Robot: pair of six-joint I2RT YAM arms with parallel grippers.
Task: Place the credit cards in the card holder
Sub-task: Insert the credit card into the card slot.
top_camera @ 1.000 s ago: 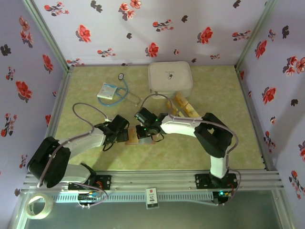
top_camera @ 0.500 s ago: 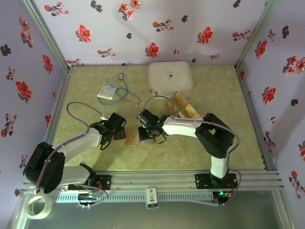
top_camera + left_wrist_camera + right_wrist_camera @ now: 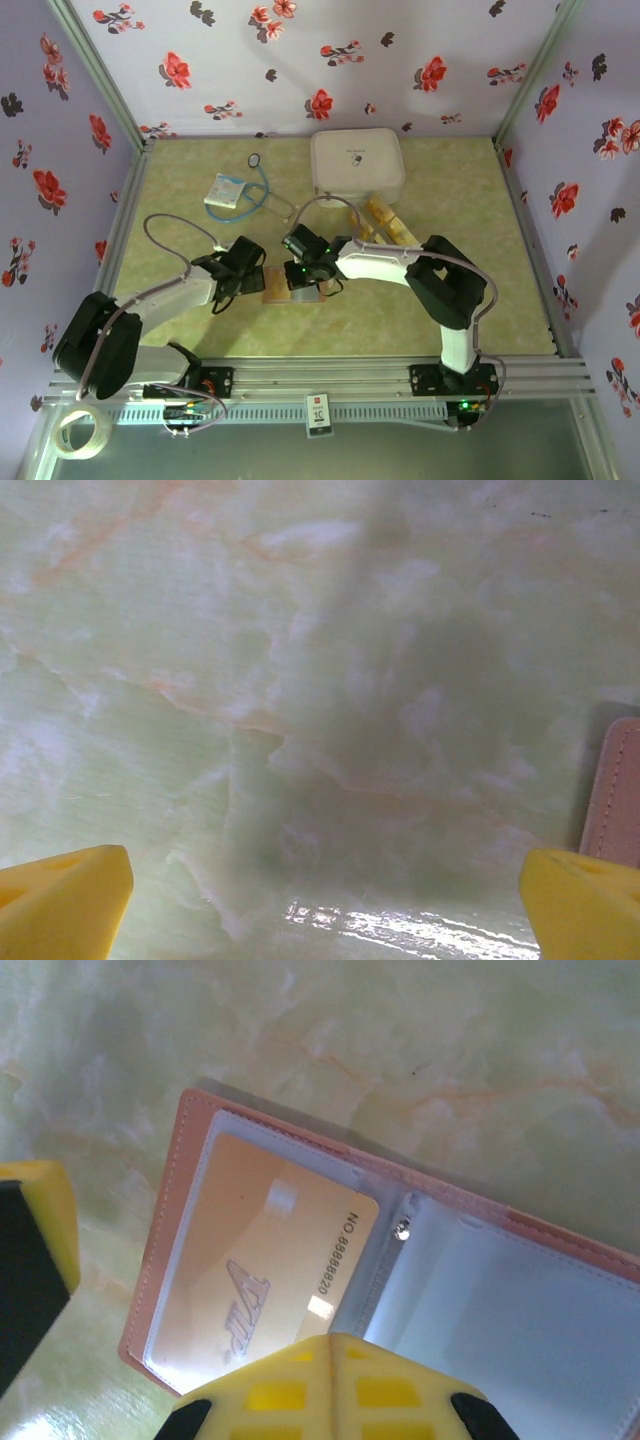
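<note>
The card holder (image 3: 520, 1300) lies open on the green table, pink-brown outside with clear inner pockets. One golden credit card (image 3: 270, 1260) sits in its left pocket. My right gripper (image 3: 330, 1360) is shut just above the holder, with nothing between its fingers. From above, the card holder (image 3: 276, 284) lies between my left gripper (image 3: 245, 265) and my right gripper (image 3: 305, 270). Several loose credit cards (image 3: 385, 222) lie to the right, below the white case. My left gripper (image 3: 325, 900) is open over bare table, the card holder's edge (image 3: 615, 790) just right of it.
A large white rounded case (image 3: 357, 165) stands at the back centre. A white-blue packet (image 3: 225, 192) and a blue cord (image 3: 262, 190) lie at the back left. Floral walls close in three sides. A tape roll (image 3: 80, 432) sits outside the near left corner.
The left gripper shifted slightly left, away from the card holder, then eased back. The right gripper wavered a little over the holder and stayed shut.
</note>
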